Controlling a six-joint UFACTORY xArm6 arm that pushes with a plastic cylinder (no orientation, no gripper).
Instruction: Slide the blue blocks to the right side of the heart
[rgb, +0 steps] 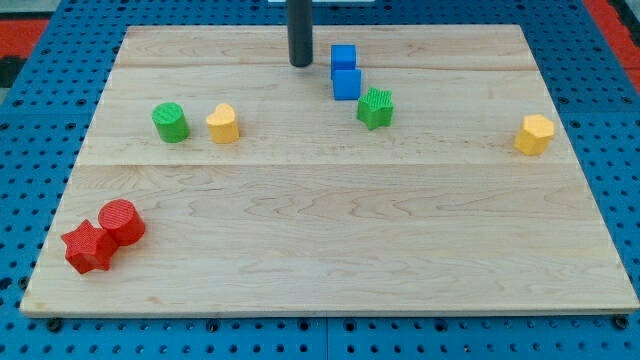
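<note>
The rod you are steering is cut off by the view's top edge, so you see only its lower dark, smooth cylindrical stretch; my tip (301, 64) rests on the tabletop (330, 240) near the view's top, just to the view's left of the blue blocks, with a narrow gap between. This rig carries no pincer, so you have no opening or hold to read.

The two blue blocks look like cubes: the upper blue cube (343, 57) and the lower blue cube (347, 84) stand touching, one stacked behind the other in the view, so part of the upper one's front is hidden. Just to the view's lower right of them sits a green star-shaped block (375, 108) with ribbed sides, close to the lower cube.

The yellow heart (223, 124) lies well to the view's left of the blue pair, its notch hard to make out, with a green cylinder (171, 122) just beside it on the left. Far to the view's right is a yellow faceted block (535, 134). At the bottom left, a red cylinder (121, 221) touches a red star-like block (88, 246).

The tabletop is pale planked wood with visible grain, lying on a blue perforated base (40, 110).
</note>
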